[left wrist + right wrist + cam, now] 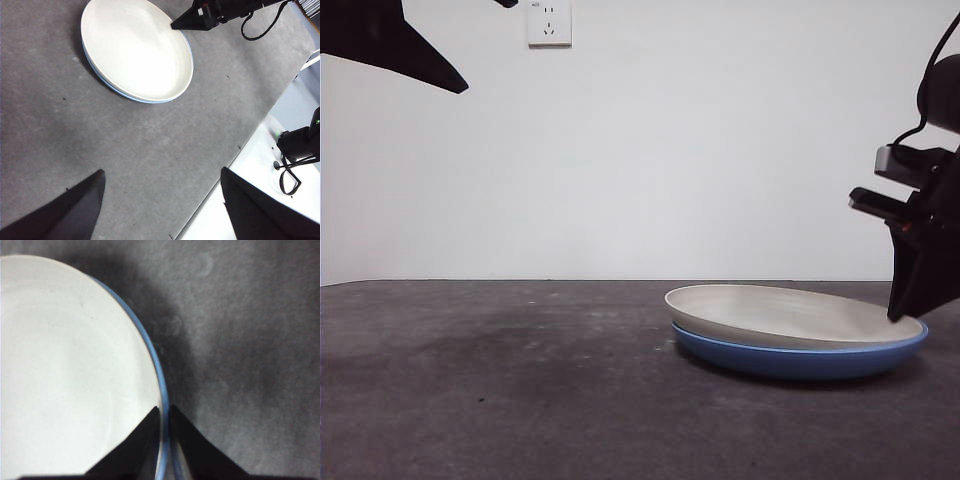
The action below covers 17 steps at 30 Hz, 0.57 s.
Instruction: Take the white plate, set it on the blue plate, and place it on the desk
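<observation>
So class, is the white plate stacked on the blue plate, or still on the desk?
Stacked: the white plate sits inside the blue plate, whose rim shows beneath it.

A plain white wall (720, 150) is filling the background of the front view, running from the 9 o'clock edge across to 3 o'clock. A white wall socket (549, 22) is sitting flush on it at about 11 o'clock, with its upper part cut off by the frame. In the left wrist view, a pale, smooth white surface (250, 170) is lying next to the darker tabletop. A black device (300, 142) is standing on this surface, and a thin black cable (289, 180) is looping just beside it and touching the surface. What the device is cannot be told.
</observation>
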### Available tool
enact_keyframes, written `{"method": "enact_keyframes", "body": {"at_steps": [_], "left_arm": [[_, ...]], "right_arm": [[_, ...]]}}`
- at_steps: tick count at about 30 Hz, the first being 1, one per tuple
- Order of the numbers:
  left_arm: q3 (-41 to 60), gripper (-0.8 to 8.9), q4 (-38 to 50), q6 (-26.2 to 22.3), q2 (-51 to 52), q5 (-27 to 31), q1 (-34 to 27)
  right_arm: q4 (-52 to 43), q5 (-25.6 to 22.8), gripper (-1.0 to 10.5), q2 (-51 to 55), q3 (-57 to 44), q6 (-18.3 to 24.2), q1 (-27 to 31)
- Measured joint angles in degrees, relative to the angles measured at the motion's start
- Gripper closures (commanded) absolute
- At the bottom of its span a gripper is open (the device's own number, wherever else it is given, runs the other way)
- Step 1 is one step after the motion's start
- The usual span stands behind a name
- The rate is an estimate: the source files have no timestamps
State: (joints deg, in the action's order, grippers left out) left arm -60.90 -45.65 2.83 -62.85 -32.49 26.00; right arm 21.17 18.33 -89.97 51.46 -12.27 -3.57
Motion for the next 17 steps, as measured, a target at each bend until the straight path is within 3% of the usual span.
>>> {"method": "enact_keyframes", "body": {"at_steps": [17], "left_arm": [[0.00,4.40,0.02,0.00,0.00,0.00,0.00]], "right_arm": [[-1.11,2.67,9.4,8.81,2.71,-4.09,-3.28]]}}
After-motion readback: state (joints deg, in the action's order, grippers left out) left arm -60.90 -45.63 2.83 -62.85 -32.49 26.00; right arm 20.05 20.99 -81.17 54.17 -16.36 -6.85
